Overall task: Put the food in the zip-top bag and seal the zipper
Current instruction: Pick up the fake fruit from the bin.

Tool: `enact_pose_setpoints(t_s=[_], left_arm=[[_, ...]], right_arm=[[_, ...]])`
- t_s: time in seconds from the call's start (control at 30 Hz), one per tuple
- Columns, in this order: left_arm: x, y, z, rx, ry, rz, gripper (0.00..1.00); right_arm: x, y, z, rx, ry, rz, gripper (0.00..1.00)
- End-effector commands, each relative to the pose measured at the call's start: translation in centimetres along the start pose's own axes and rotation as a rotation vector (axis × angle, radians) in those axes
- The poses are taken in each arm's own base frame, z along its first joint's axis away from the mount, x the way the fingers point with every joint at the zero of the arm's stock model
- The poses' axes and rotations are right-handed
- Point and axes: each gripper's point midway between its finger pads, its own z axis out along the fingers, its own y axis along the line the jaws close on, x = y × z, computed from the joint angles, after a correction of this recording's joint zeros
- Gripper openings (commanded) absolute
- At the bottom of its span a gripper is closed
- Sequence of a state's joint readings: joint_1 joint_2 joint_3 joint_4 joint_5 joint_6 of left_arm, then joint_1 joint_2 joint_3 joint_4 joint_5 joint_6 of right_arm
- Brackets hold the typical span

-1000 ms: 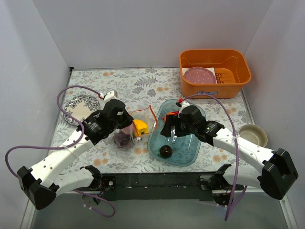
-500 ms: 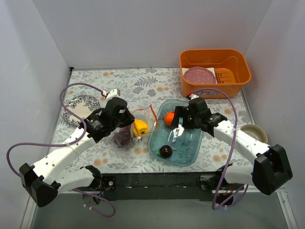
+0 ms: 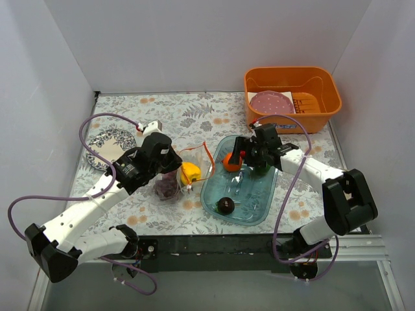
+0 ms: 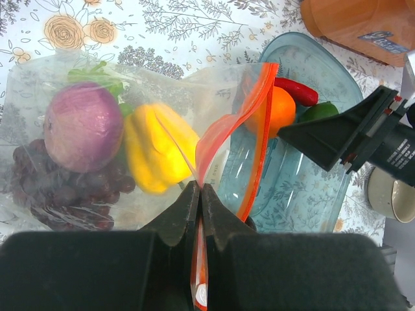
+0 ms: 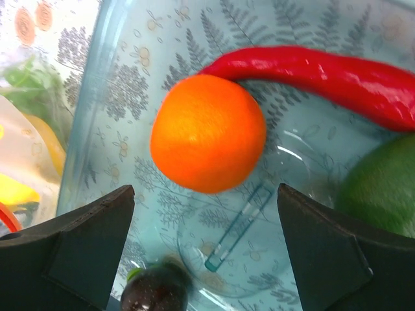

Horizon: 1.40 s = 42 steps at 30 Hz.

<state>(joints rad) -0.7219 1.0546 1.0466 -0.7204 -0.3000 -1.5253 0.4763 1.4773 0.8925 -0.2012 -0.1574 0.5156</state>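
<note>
Jaws of the right gripper [image 5: 204,201] stand spread as wide as they go. The orange [image 5: 207,133] sits untouched just ahead of the gap, at twelve o'clock in the wrist view. The red chilli [image 5: 324,74] touches the orange at its one o'clock, the lime [image 5: 382,188] lies at four o'clock and the dark plum [image 5: 152,291] at seven, all in the clear blue tray [image 5: 130,84]. The orange looks like a light, hard, smooth toy ball, likely to roll or squirt out of a skewed pinch. I judge the best hold is across its widest part, fingers carried past the middle and the right-hand finger kept short of the chilli. The left gripper [image 4: 200,201] has its jaws pressed together on the zipper [image 4: 254,165], pinching the red-orange strip at the near corner of the mouth. This holds the mouth of the zip-top bag [image 4: 39,84] agape toward the tray at its three o'clock. The bag is thin, limp and crinkly, so it would probably sag shut if that pinch slackened, and its slick film gives little to grip except the stiffer strip. Inside lie the purple onion [image 4: 81,126], the yellow pepper [image 4: 159,149] and the dark grapes [image 4: 71,188], bunched at the bag's nine o'clock end, with the pepper close to the mouth.
</note>
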Motion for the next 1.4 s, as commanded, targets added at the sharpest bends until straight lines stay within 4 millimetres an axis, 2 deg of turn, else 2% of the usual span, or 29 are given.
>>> enact_pose_setpoints(t_s=[0.0,0.13,0.17,0.27,0.53,0.8,0.9,1.0,1.37], left_arm=[[-1.5,-0.5,-1.2,0.023,-0.05,-0.017,0.0],[-1.3,-0.3,-1.3,0.022,-0.048,-0.03,0.0],[-1.3,-0.3,-1.3,0.025,-0.049,-0.031,0.0],[-1.3,-0.2,-1.3,0.022,-0.051,-0.034,0.0],[-1.0,-0.2,-0.9,0.022,-0.039,-0.027,0.0],[-0.7,-0.3,-0.7,0.027,-0.033,-0.026,0.0],[-0.7,-0.4,-0.6,0.03,-0.032,-0.019,0.0],[-0.7,-0.3,-0.5,0.026,-0.03,-0.009,0.0],[-0.2,-0.1,-0.5,0.022,-0.007,0.006,0.0]], right_arm=[[-3.8,1.6,0.5,-0.074,-0.095,-0.025,0.98],[-4.3,2.2,1.2,-0.125,-0.091,-0.001,0.98],[-3.7,1.8,1.8,-0.105,-0.059,0.011,0.98],[-3.9,1.5,2.5,-0.088,-0.046,0.022,0.98],[-3.8,1.1,3.2,-0.071,-0.038,0.034,0.97],[-2.9,1.2,3.4,-0.101,-0.007,0.014,0.72],[-2.3,1.1,3.7,-0.101,0.021,0.016,0.55],[-2.0,1.2,4.0,-0.112,0.039,0.018,0.5],[-1.1,2.0,3.0,-0.167,0.038,-0.019,0.44]])
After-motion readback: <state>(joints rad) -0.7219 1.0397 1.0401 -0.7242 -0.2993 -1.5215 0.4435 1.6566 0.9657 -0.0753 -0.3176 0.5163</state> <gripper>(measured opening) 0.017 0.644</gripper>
